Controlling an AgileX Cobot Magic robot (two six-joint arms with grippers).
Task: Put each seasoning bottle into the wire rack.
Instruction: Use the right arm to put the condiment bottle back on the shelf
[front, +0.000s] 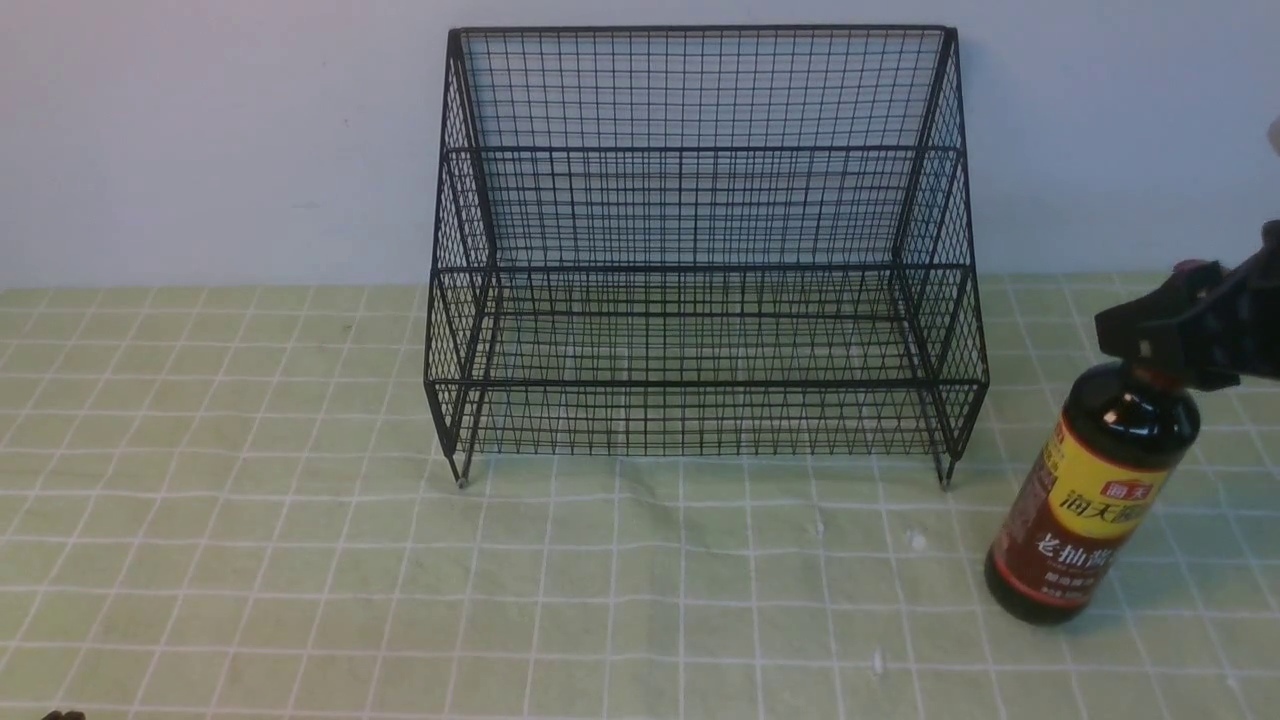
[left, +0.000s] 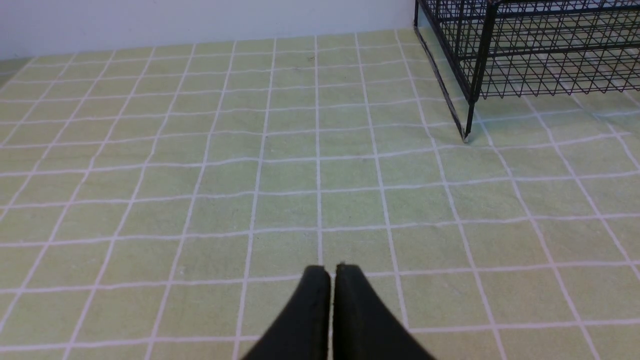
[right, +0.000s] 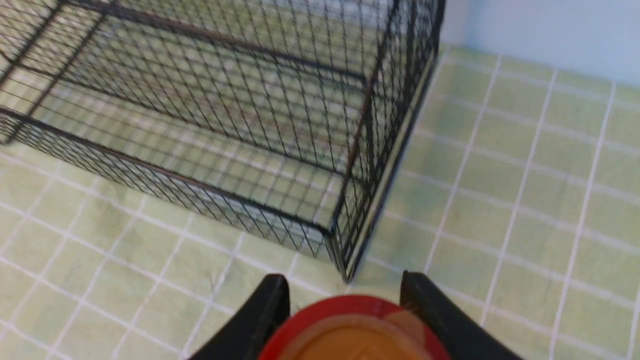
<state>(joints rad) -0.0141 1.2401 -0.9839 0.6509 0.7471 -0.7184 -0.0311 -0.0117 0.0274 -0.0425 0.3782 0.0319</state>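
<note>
Dark glass, the seasoning bottle (front: 1095, 490) stood leaning slightly on the checked cloth (front: 300, 560), near the right end of the wire rack (front: 700, 384). Jaws of the right gripper (right: 345, 279) flanked the red cap (right: 355, 330) and pinched it. A slack hold so high up might let the heavy bottle swing, slip, or clip the rack's front rail. The left gripper (left: 332, 272) sat closed, well apart
</note>
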